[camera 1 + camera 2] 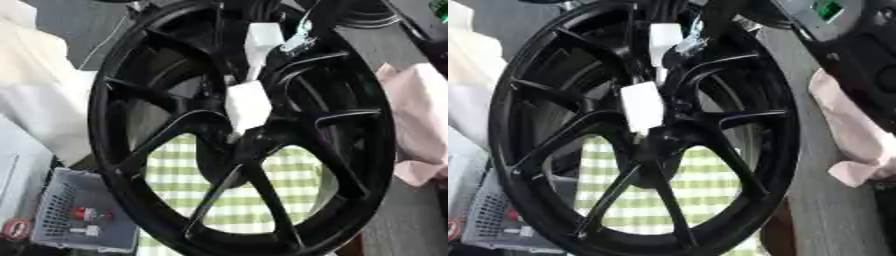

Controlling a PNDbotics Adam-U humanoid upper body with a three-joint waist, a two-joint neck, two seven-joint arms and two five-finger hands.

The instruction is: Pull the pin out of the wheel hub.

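Wheel hub (236,130): black, multi-spoke, lying flat, face up, and filling most of both views.

Right hand (299,41): only a dark limb with a silver fitting can be made out. It enters from the top edge and lies against the upper spokes, just right of the centre line. It merges with the black wheel, so whether it is spread, closed or clamped on anything cannot be told. Left hand: not seen.

Upper white piece (262,40): a pale block just beside the silver fitting, apparently touching it, in front of the upper spokes.

Thin pale stem (254,72): runs down from the upper block towards the centre.

Lower white piece (248,106): a larger pale block seated at the middle of the hub where the spokes meet. Which of these white parts is the pin cannot be told.

Checked cloth (262,200): green and white, visible through the lower spoke gaps, beneath the wheel.

Grey basket (61,192): perforated, at the lower left beside the rim. It holds a small red item (85,214) and a small white item (87,231).

Pink cloth (422,125): crumpled, right of the rim.

Cream cloth (35,85): left of the rim.
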